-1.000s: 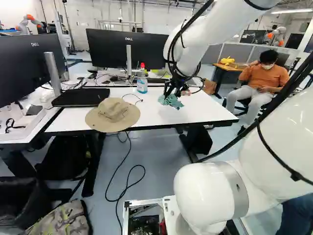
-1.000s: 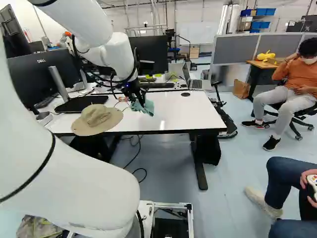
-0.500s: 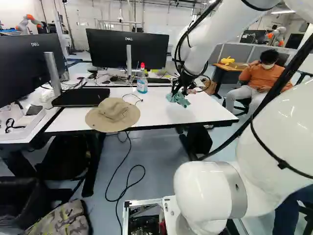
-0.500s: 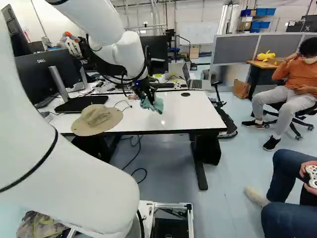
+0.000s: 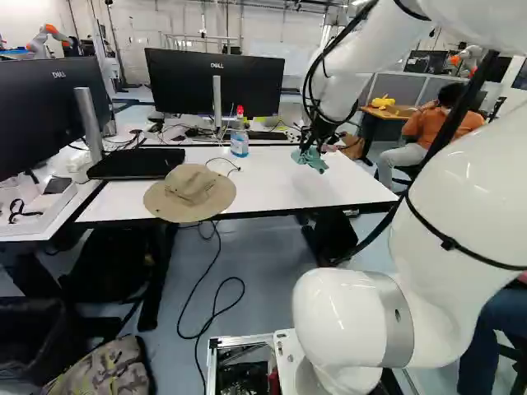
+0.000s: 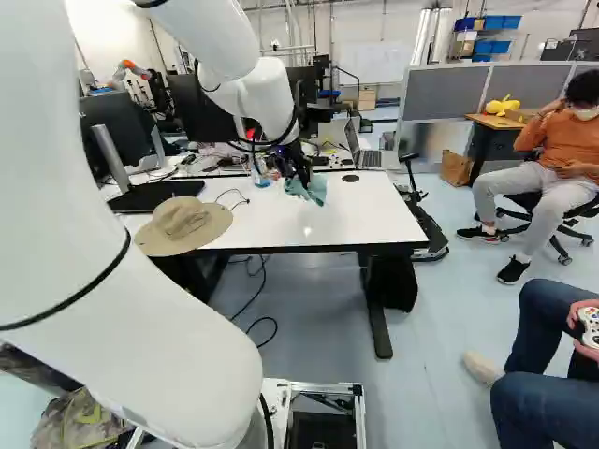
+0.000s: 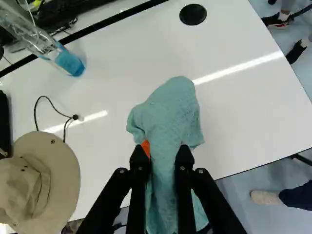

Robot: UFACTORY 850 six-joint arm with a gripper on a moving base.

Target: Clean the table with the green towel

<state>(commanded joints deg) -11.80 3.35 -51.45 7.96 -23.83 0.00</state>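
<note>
One towel (image 7: pixel 168 114), one claw (image 6: pixel 299 175), one hat (image 5: pixel 191 191), one bottle (image 5: pixel 239 144).

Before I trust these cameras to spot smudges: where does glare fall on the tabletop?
Wrist view: two bright streaks on the tabletop, one running outward from beside the towel's far end, one crossing the black cord. Right base view: a small bright patch, just nearer than the towel.

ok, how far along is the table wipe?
Done: the green towel is picked up. In hand: the gripper has it pinched over the white table; can't tell if it touches. Left: can't tell how much is wiped, since nothing marks cleaned areas. The hat and bottle sit on top, so the spots under them probably remain.
</note>
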